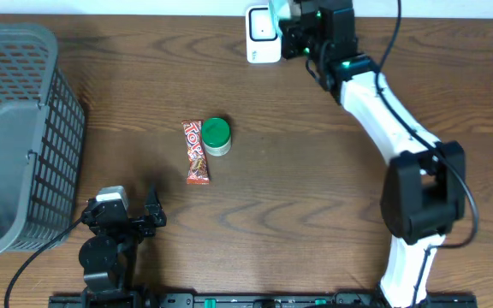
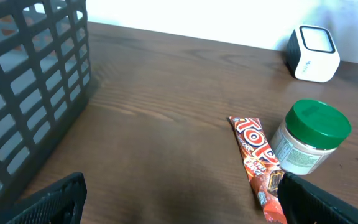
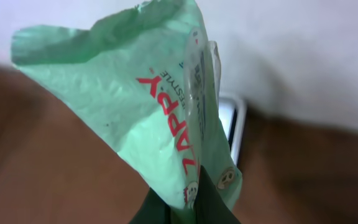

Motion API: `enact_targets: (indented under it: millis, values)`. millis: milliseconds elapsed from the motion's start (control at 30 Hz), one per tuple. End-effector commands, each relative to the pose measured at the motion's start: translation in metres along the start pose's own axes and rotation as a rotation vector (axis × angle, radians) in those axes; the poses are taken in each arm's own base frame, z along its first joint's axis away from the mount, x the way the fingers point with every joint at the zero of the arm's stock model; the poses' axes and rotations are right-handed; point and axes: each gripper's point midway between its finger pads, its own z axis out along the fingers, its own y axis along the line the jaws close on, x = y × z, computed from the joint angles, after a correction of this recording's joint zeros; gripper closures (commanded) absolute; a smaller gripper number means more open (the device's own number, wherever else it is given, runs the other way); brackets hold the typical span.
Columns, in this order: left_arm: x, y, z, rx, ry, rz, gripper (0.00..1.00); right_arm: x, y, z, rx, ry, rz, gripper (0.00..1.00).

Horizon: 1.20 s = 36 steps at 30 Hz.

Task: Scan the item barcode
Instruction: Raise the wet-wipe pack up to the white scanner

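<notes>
Packet (image 3: 160, 106): mint green, crinkled; red lettering we read only at right wrist.
Right gripper (image 3: 185, 208): clamped on packet, beside scanner (image 1: 262, 36).
Left gripper (image 2: 182, 202): jaws apart.

We see matt wood-grain counter (image 1: 315, 197), grey plastic lattice basket (image 1: 67, 145), crinkled glossy green film packet (image 3: 148, 106), smooth white plastic scanner (image 2: 312, 53).
</notes>
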Motion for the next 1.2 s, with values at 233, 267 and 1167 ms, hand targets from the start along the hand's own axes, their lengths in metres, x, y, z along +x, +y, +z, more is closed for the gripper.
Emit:
enact_targets:
  millis: [233,267,1167]
  values:
    - [0.011,0.0,0.002,0.002,0.033,0.016,0.02,0.021,-0.006,0.068,0.085,-0.036,-0.155,0.99]
    - [0.011,0.0,0.002,0.002,0.033,0.016,0.02,0.02,-0.007,0.072,0.095,-0.033,-0.169,0.99]
    - [0.011,0.0,0.002,0.002,0.033,0.016,0.02,0.05,-0.01,0.096,0.265,0.13,-0.593,0.99]
